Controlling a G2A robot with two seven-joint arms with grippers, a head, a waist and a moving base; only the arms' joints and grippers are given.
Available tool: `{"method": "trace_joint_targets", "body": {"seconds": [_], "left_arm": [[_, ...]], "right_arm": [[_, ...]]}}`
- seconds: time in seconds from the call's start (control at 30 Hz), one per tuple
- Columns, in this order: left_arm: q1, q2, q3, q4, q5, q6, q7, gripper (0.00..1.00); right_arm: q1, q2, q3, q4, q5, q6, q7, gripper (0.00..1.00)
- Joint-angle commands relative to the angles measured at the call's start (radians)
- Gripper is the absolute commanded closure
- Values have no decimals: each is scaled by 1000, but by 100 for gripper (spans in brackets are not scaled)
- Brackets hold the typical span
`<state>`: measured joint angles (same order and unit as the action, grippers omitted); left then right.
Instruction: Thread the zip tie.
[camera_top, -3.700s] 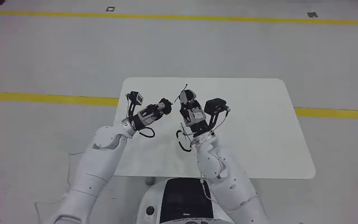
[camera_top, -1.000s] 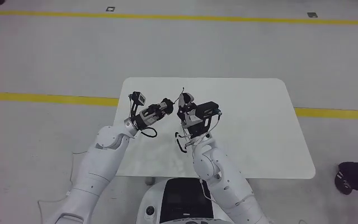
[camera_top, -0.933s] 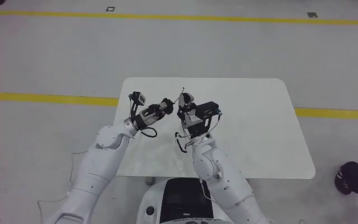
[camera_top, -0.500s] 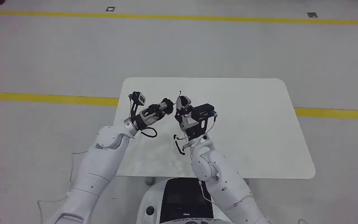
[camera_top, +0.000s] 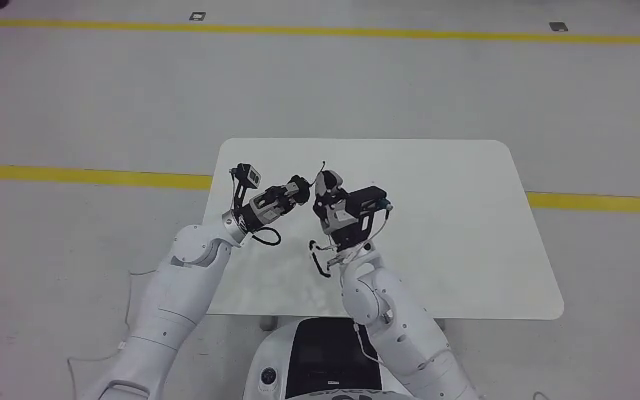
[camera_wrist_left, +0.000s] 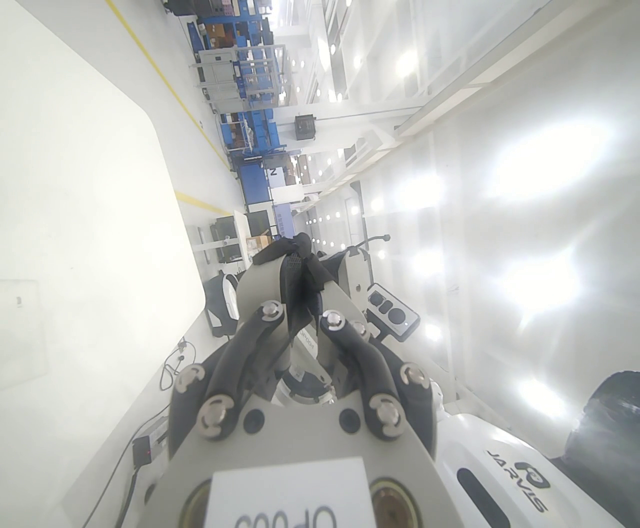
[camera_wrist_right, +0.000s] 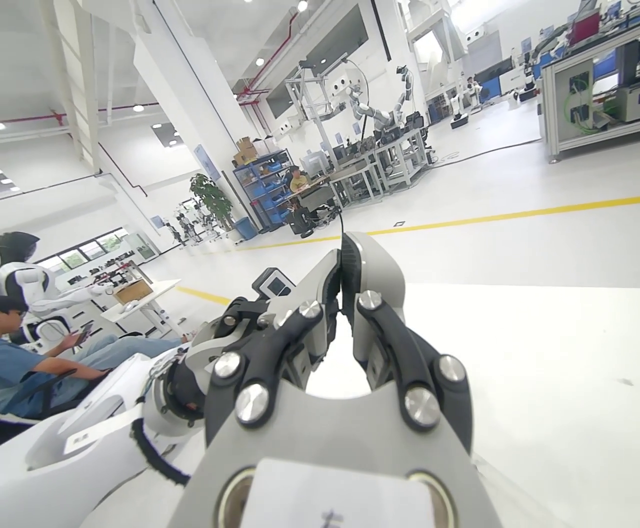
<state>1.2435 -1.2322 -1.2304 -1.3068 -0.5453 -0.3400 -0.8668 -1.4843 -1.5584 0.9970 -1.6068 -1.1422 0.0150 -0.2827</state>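
From above, both arms are raised over the left part of the white worktop (camera_top: 450, 200). The left end effector (camera_top: 299, 186) and the right end effector (camera_top: 322, 181) face each other just beside one another, their tips nearly meeting. A thin black zip tie (camera_top: 322, 170) sticks up from the tips of the right end effector and points away from the robot. From this height I cannot tell whether the two tips touch.

In the left wrist view, the left end effector (camera_wrist_left: 295, 260) has its two grey fingers (camera_wrist_left: 262, 285) drawn together at the tips. Dark, crumpled material sits between and over those tips. I cannot tell whether it is finger padding or part of the zip tie. The edge of the worktop (camera_wrist_left: 75, 150) runs along one side, well apart from the fingers.

In the right wrist view, the right end effector (camera_wrist_right: 342, 260) is closed, its black pads (camera_wrist_right: 352, 260) pressed flat against each other. The zip tie (camera_wrist_right: 342, 225) is pinched between them. Only a short, thin black end of it rises straight out past the fingertips, and another part runs out of the grip to the left end effector. The worktop (camera_wrist_right: 525, 325) lies beyond and below the fingers, and the end effector does not touch it.
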Motion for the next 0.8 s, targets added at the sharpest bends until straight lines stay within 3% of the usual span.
{"method": "trace_joint_targets", "body": {"seconds": [0.0,0.77], "left_arm": [[0,0,0,0,0,0,0,100],[0,0,0,0,0,0,0,100]], "right_arm": [[1,0,-3,3,1,2,3,100],[11,0,-18,11,43,-26,7,100]]}}
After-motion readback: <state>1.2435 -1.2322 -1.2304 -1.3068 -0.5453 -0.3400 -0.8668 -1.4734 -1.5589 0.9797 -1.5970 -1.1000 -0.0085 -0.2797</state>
